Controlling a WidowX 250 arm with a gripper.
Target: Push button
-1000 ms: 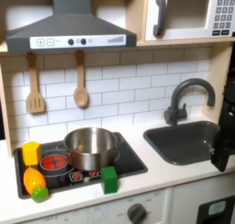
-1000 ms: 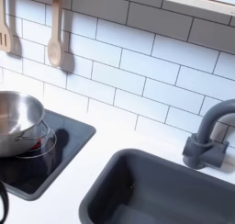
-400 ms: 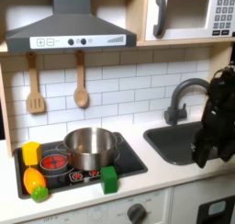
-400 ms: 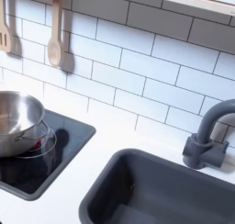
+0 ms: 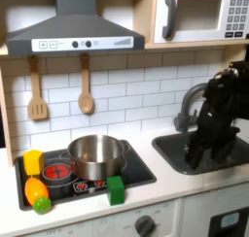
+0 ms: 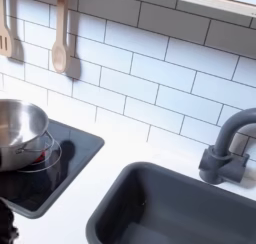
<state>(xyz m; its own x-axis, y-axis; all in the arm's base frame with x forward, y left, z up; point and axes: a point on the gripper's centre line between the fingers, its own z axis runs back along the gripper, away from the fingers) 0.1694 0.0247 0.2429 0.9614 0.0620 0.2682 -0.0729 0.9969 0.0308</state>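
Observation:
In the first exterior view, a row of small buttons (image 5: 74, 44) sits on the front panel of the grey range hood at the upper left. A keypad of buttons (image 5: 237, 17) is on the microwave at the upper right. My black arm comes in from the first exterior view's right and hangs over the dark sink (image 5: 219, 155). The gripper (image 5: 195, 159) points down near the sink's left rim, well below and to the right of the hood buttons. It is blurred, so its jaws are unreadable and nothing shows in them.
A steel pot (image 5: 95, 155) stands on the black stove (image 5: 136, 173), with a green block (image 5: 116, 189) at its front and yellow and orange toys (image 5: 36, 187) at its left. Two wooden utensils (image 5: 86, 95) hang on the tiled wall. The grey faucet (image 6: 228, 148) rises behind the sink.
My arm has swung in from the first exterior view's right edge, moving left over the sink. Pot, toys and utensils have stayed put.

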